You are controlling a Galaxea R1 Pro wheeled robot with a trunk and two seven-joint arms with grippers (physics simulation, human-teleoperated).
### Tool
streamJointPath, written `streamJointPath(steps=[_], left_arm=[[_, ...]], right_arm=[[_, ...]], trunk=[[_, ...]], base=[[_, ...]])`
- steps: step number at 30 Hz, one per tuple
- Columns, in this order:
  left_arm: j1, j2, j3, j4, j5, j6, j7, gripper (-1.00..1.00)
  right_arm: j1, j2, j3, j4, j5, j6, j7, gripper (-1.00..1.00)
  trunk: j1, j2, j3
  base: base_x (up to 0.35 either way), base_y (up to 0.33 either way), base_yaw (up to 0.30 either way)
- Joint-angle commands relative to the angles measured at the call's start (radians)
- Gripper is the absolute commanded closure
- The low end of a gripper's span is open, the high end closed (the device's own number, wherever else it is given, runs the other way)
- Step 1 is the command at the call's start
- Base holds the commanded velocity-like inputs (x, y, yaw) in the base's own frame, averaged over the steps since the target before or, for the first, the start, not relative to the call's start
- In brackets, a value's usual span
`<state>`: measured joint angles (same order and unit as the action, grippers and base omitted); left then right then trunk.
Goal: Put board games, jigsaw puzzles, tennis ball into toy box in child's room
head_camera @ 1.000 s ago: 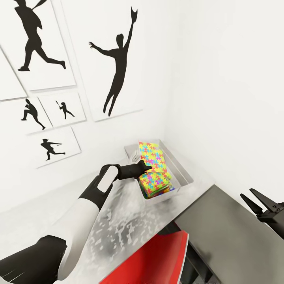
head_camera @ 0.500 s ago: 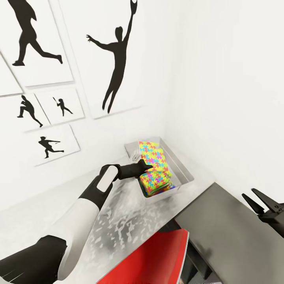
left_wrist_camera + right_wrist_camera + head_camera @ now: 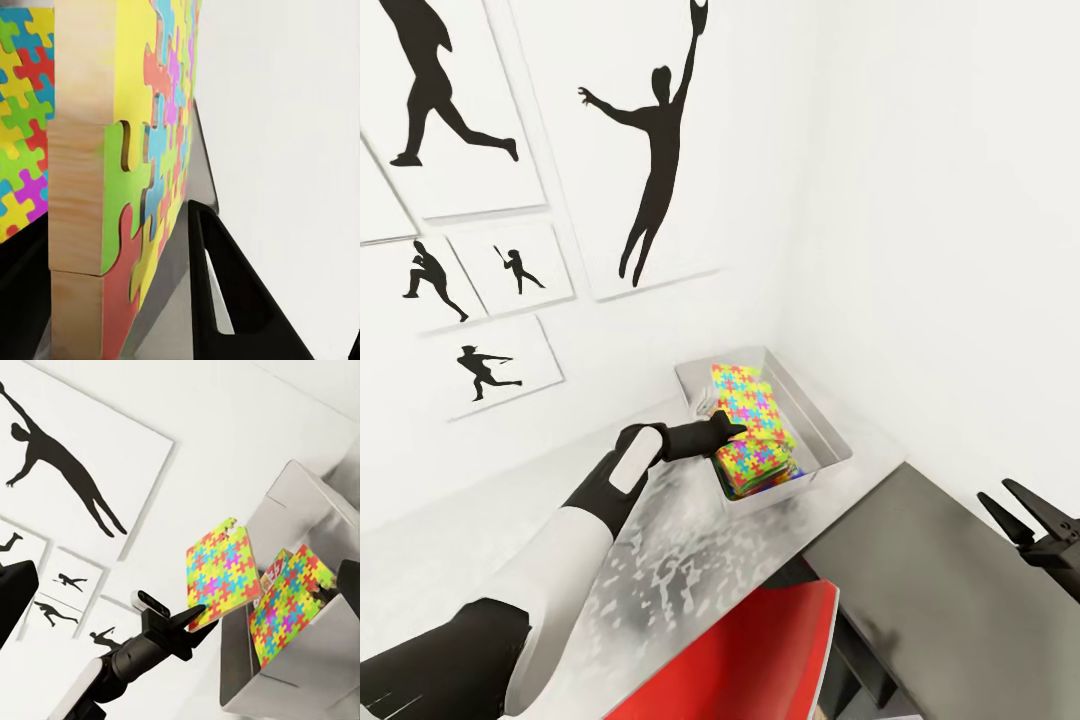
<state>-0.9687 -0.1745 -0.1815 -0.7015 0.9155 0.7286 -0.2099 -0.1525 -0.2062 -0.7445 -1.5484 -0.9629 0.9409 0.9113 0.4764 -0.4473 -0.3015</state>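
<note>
Multicoloured jigsaw puzzle clamped upright in your left fingers: tilt flat over toy box, release. Right fingers apart, idle.

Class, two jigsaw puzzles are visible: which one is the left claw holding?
The upper jigsaw puzzle, pinched at its edge by the left claw and raised above the toy box; the other lies inside.

Head view high over table, right wrist farther back, both sharing toy box, left wrist close-up

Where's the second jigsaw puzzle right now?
Head view, centre: the upper jigsaw puzzle stands tilted over the toy box in the table's far corner, its edge between the left gripper fingers.
</note>
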Motion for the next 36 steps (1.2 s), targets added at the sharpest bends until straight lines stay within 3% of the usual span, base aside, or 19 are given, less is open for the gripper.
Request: streamJointPath(steps=[1, 34, 35, 36], left_arm=[[-0.001, 0.000, 0.000, 0.001, -0.002, 0.001, -0.003, 1.00], [-0.001, 0.000, -0.002, 0.004, -0.005, -0.002, -0.003, 1.00], [-0.001, 0.000, -0.003, 0.004, -0.005, -0.002, -0.003, -1.00], [-0.001, 0.000, -0.003, 0.004, -0.005, -0.002, -0.004, -1.00]], right_arm=[[-0.001, -0.001, -0.001, 0.001, 0.001, 0.003, 0.003, -1.00], [-0.001, -0.002, -0.001, 0.002, 0.003, -0.001, 0.003, -1.00], [-0.001, -0.002, -0.001, 0.002, 0.003, -0.001, 0.003, -1.00], [-0.001, -0.002, -0.001, 0.002, 0.003, -0.001, 0.003, -1.00]], trunk=[[0.000, -0.002, -0.002], [0.000, -0.002, -0.002], [0.000, -0.002, -0.002], [0.000, -0.002, -0.002]], base=[[0.000, 0.000, 0.000], [0.000, 0.039, 0.000], [0.000, 0.000, 0.000], [0.000, 0.000, 0.000]])
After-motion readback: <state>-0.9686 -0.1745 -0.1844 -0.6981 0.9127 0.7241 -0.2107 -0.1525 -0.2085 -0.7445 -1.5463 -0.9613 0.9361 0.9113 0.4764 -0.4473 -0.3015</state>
